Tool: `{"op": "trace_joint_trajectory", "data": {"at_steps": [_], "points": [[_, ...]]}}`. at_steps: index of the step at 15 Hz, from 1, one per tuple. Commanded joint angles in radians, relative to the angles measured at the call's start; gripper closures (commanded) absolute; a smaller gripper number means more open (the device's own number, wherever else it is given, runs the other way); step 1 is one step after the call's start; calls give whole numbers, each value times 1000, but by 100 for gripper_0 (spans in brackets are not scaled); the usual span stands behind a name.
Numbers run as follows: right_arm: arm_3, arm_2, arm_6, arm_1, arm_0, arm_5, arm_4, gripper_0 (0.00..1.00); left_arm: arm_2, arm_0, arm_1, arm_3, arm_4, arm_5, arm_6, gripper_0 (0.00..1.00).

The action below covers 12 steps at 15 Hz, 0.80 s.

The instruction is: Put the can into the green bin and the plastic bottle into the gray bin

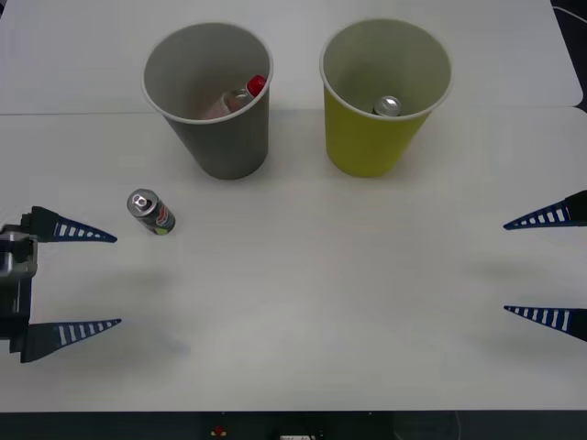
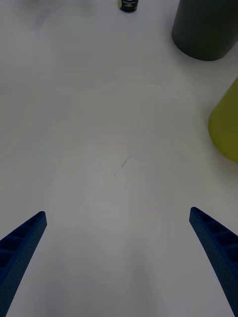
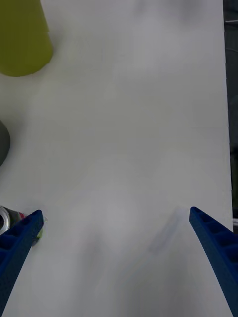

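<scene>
Your left gripper (image 1: pixel 117 280) sits at the left edge of the table (image 1: pixel 312 293), fingers spread wide apart, holding nothing; its body is cut off by the frame edge. From the left wrist camera, both blue fingers (image 3: pixel 20 242) stand at the corners with bare table between them. Just beyond the upper finger you have a can (image 1: pixel 151 212) standing upright on the table, silver top and pull-tab up, near the gripper but not touching it; in the left wrist view only a sliver of it (image 3: pixel 7 218) shows, mostly hidden behind the finger. Your right gripper (image 1: pixel 504 268) is at the right edge, also fully apart and empty, only the fingertips in frame. From its wrist camera the can (image 2: pixel 128 5) is cut off at the frame edge, label marks too small to read. Farther back, the gray bin (image 1: pixel 220 137) stands upright with the plastic bottle (image 1: pixel 240 96) inside, red cap up, leaning on the inner wall; its lower body is blurry against the gray. Beside it and apart, the green bin (image 1: pixel 367 137) holds a second can (image 1: pixel 388 106), only the silver top visible, the rest hidden by the bin's wall.
</scene>
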Motion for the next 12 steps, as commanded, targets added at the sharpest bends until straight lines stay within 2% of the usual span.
{"op": "trace_joint_trajectory", "data": {"at_steps": [1, 5, 12], "points": [[0, 0, 0, 0, 0, 0, 0, 0, -65, 3, -10, 0, 19, 74, 28, 0], [0, 0, 0, 0, 0, 0, 0, 0, -183, 19, -12, -5, 74, 267, 46, 0], [0, 0, 0, 0, 0, 0, 0, 0, -301, 140, -13, -117, 106, 614, 90, 0]]}}
